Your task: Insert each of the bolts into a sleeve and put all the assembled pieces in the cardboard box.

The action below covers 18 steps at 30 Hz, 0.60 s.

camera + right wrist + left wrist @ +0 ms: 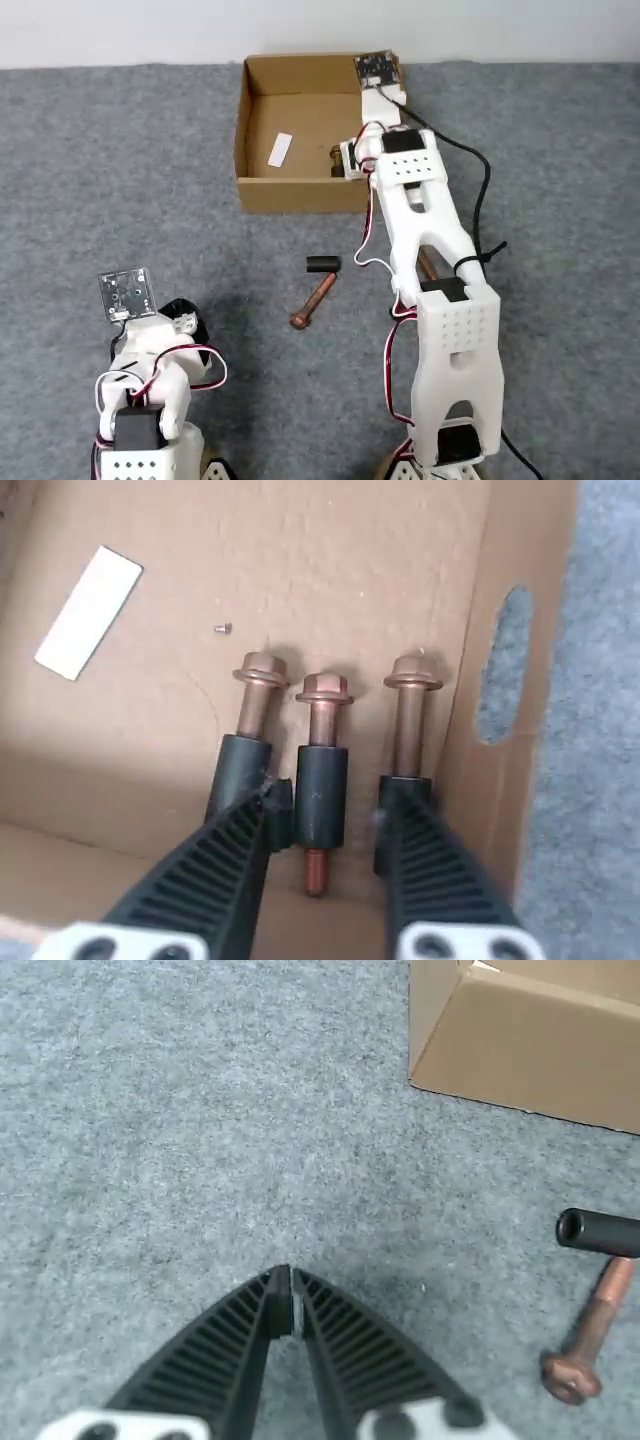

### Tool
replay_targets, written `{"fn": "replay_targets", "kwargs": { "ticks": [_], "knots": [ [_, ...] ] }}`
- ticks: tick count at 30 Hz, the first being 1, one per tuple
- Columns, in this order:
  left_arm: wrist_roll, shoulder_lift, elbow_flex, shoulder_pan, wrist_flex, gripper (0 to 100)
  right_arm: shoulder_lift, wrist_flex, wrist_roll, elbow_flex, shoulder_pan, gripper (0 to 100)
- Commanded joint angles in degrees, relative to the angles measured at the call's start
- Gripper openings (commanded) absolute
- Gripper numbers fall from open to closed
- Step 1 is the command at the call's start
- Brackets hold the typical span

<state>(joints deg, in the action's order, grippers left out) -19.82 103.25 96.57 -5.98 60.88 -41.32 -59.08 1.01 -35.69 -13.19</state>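
We are holding our right fingers [430,870] parted inside the cardboard box [300,195], around the middle of three assembled pieces [321,785]. Our left fingers [240,1345] are pressed together. To their right, the loose bolt [313,300] is lying on the desk [120,180], its shank pointing at the sleeve [322,264].

Coppery metal bolts [322,712] in matt black sleeves [320,798] lie on plain brown cardboard box [380,570].
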Motion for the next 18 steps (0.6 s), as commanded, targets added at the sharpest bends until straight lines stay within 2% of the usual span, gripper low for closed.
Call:
{"fn": "replay_targets", "kwargs": {
  "ticks": [1, 7, 13, 18],
  "knots": [
    [-0.4, 0.4, -0.1, -0.3, 0.2, 1, 7.5, -6.6, 0.7, -5.5, -0.5, 0.9],
    [-0.4, 0.4, -0.1, -0.3, 0.2, 1, 13.6, -21.9, 2.1, -7.6, -2.9, 0.8],
    [-0.4, 0.4, -0.1, -0.3, 0.3, 1, 16.9, -37.4, 15.6, -7.6, -5.8, 0.8],
    [-0.5, 0.4, -0.1, -0.4, 0.3, 1, 17.0, -43.5, 27.3, -7.4, -7.1, 0.8]
  ]
}}
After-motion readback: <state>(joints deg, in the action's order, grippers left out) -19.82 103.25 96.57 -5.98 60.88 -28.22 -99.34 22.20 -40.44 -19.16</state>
